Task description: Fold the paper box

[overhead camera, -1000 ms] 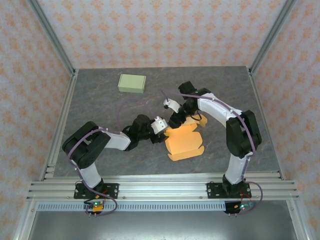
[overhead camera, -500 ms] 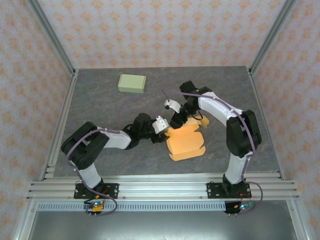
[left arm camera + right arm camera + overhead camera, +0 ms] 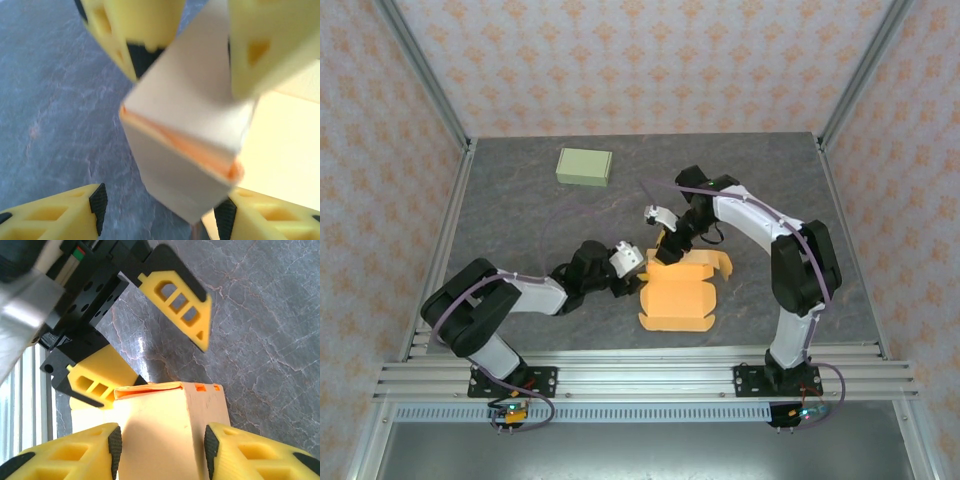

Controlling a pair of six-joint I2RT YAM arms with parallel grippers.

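Observation:
The orange paper box (image 3: pixel 678 295) lies partly folded at the table's middle, with flaps sticking out on its far right. My left gripper (image 3: pixel 632 275) is at its left edge. In the left wrist view a raised pale corner of the box (image 3: pixel 185 150) sits between the left gripper's (image 3: pixel 160 215) open jaws, with a gap on the left side. My right gripper (image 3: pixel 666 250) is at the box's far left corner. In the right wrist view its (image 3: pixel 160 450) jaws stand open over a raised wall of the box (image 3: pixel 165 425), which runs on past both fingers.
A pale green closed box (image 3: pixel 585 166) rests at the back left of the grey table (image 3: pixel 520 220). Metal frame rails (image 3: pixel 640 365) run along the near edge and the sides. The two grippers are close together over the box's left side.
The box has slid left and toward the near edge and turned squarer. The left gripper drew back left with it, and the right gripper followed down.

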